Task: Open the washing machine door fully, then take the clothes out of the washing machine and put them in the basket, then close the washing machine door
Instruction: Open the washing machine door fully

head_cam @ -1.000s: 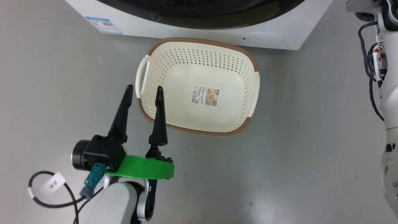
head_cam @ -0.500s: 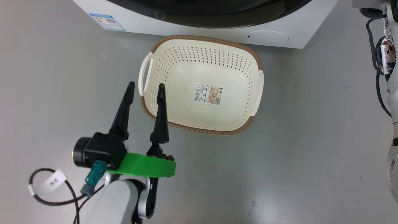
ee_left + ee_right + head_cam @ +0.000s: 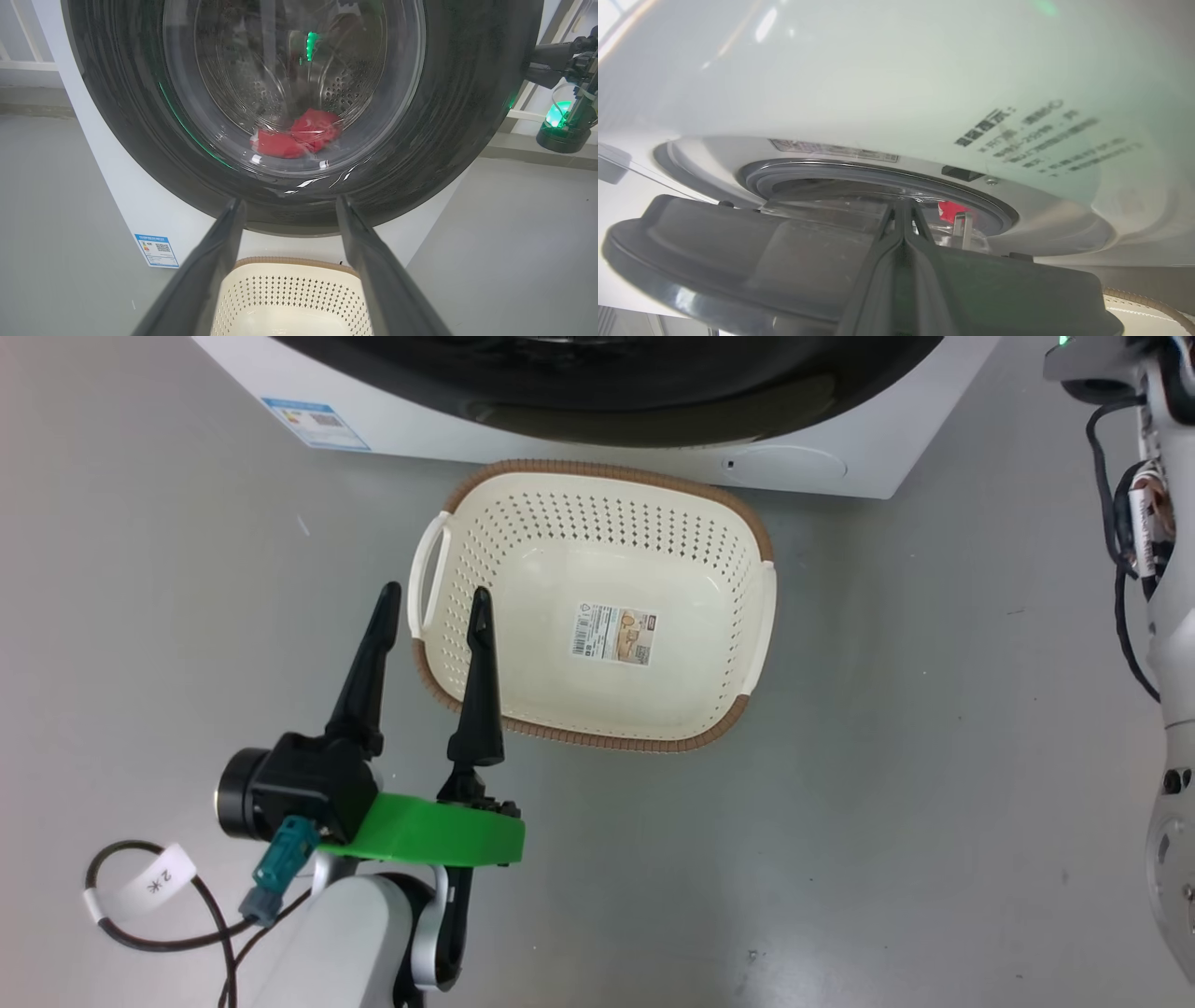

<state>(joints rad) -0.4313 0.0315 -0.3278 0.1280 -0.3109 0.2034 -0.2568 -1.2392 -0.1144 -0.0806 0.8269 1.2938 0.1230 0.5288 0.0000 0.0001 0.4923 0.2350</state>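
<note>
The head camera has shifted, and the door has swung a little further open. Left end effector [image 3: 435, 593] hangs beside the basket [image 3: 597, 739], fingers apart. Red clothes [image 3: 299, 135] lie in the drum behind the ajar washing machine door [image 3: 140, 140]. Right end effector [image 3: 903, 207], fingers together, meets the door's edge.

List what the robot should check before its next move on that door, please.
1. Door fully open: not ok. It is only ajar, with a gap showing in the right wrist view.
2. Clothes inside the drum: ok. Red fabric lies behind the glass.
3. Basket empty and in front of the machine: ok.
4. Left gripper open and holding nothing: ok.
5. Right gripper has a hold on the door: cannot tell. Its fingers are together at the door's edge.
</note>
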